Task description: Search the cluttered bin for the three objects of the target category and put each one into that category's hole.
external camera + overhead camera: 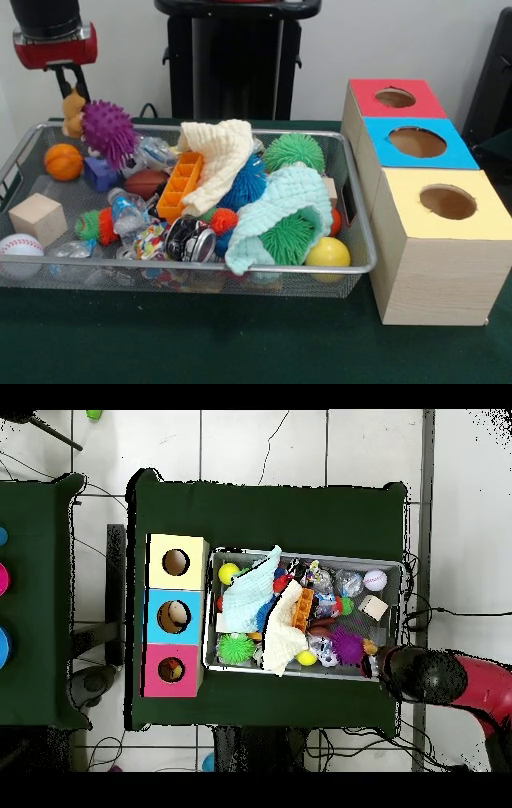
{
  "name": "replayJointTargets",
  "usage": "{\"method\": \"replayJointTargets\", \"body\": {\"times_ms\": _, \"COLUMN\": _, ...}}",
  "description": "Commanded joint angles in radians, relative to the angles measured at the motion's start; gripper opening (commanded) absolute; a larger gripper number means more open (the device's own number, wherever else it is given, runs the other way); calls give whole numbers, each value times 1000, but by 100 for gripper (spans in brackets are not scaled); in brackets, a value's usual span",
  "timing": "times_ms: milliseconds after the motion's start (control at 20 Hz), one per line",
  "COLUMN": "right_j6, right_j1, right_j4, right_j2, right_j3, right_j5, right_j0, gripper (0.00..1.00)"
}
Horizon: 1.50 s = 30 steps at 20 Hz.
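The bin (362, 240) fills the left and centre of the front view, piled with clutter. The hole (395, 98) sits in the red box (416, 106) at upper right, the farthest of three boxes lined up just beside the bin's right wall; next nearer is the blue box (448, 156), then the yellow box (480, 220). In the overhead view something pale shows inside the blue box's hole and something yellowish inside the red one's, but I cannot tell what they are.

The gripper (70, 90) hangs at upper left over the bin's far left corner, its fingers closed on the tan part of a toy (74, 112). Just right of it the toy's purple spiky body hangs. Below that lie an orange ball (63, 162), a wooden block (38, 218) and a baseball (21, 250).

In the middle, a cream cloth (216, 160) drapes over an orange tray (179, 186) and a blue spiky ball (246, 184). A mint cloth (276, 212) covers much of a green spiky ball (288, 238); a second green ball (294, 150) sits behind it. A yellow ball (327, 253) lies in the near right corner, with a crushed can (190, 238) and a plastic bottle (126, 214) further left.
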Motion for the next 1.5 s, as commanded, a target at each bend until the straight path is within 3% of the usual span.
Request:
{"method": "replayJointTargets", "body": {"times_ms": 50, "right_j6": -89, "right_j1": -49, "right_j4": 138, "right_j2": 131, "right_j3": 140, "right_j5": 60, "right_j0": -14, "gripper": 0}}
{"method": "replayJointTargets", "body": {"times_ms": 450, "right_j6": 60, "right_j1": -81, "right_j4": 243, "right_j2": 144, "right_j3": 246, "right_j5": -56, "right_j0": 25, "gripper": 0}}
{"method": "replayJointTargets", "body": {"times_ms": 900, "right_j6": 158, "right_j1": -112, "right_j4": 328, "right_j2": 117, "right_j3": 312, "right_j5": -165, "right_j0": 87, "gripper": 0}}
{"method": "replayJointTargets", "body": {"times_ms": 1500, "right_j6": 183, "right_j1": -142, "right_j4": 403, "right_j2": 61, "right_j3": 343, "right_j5": -247, "right_j0": 177, "gripper": 0}}
